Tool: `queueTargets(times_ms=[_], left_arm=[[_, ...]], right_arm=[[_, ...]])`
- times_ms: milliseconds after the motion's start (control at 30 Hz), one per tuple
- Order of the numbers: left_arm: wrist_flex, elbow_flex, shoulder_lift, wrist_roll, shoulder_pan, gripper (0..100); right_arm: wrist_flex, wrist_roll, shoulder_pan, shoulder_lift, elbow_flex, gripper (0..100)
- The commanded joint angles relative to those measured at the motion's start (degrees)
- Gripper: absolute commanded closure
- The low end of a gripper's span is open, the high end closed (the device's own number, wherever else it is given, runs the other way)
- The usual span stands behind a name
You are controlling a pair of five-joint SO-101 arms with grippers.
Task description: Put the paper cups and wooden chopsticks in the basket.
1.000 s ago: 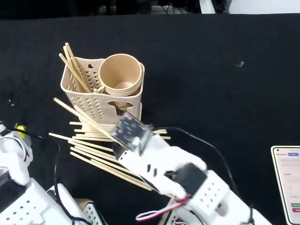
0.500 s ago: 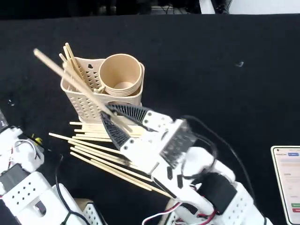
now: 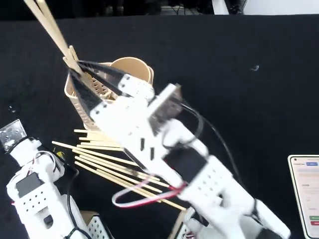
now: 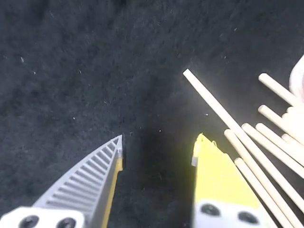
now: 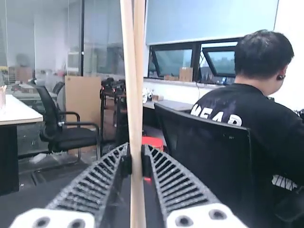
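My right gripper (image 3: 74, 67) is raised over the left end of the cream basket (image 3: 79, 113), shut on two wooden chopsticks (image 3: 47, 25) that point up and away to the far left. In the right wrist view the chopsticks (image 5: 133, 85) stand upright, pinched in the gripper (image 5: 135, 161). A stack of paper cups (image 3: 134, 64) sits in the basket, partly hidden behind the arm. Several loose chopsticks (image 3: 99, 162) lie on the black table in front of the basket. My left gripper (image 4: 159, 142) hangs open just above the table beside the ends of those chopsticks (image 4: 247, 137).
My left arm (image 3: 30, 184) stands at the front left corner. The right arm's white body (image 3: 199, 184) crosses the table's middle and covers part of the chopstick pile. A phone-like screen (image 3: 304, 194) lies at the right edge.
The right gripper has lifted two chopsticks off the table and swung them up and back over the basket. The left arm has shifted a little to the right.
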Motion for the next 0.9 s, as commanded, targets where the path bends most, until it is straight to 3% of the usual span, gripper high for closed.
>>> queueTargets(times_ms=[0, 367, 467, 633, 867], left_arm=[[-1.8, 0.0, -0.9, 0.6, 0.9, 76], [-1.8, 0.2, -0.9, 0.2, 0.6, 76], [-1.8, 0.3, -0.9, 0.2, 0.6, 76], [-1.8, 0.3, -0.9, 0.2, 0.6, 76], [-1.8, 0.3, -0.9, 0.2, 0.6, 76]], right_arm=[[-6.6, -0.2, 1.1, 8.3, -6.2, 98.8], [-7.6, -0.6, 5.7, 31.4, -18.5, 98.6], [-6.5, -0.6, 5.5, 32.1, -18.3, 97.9], [0.7, -0.6, 5.5, 32.0, -18.5, 84.8], [1.7, -0.6, 5.5, 27.2, -18.2, 84.7]])
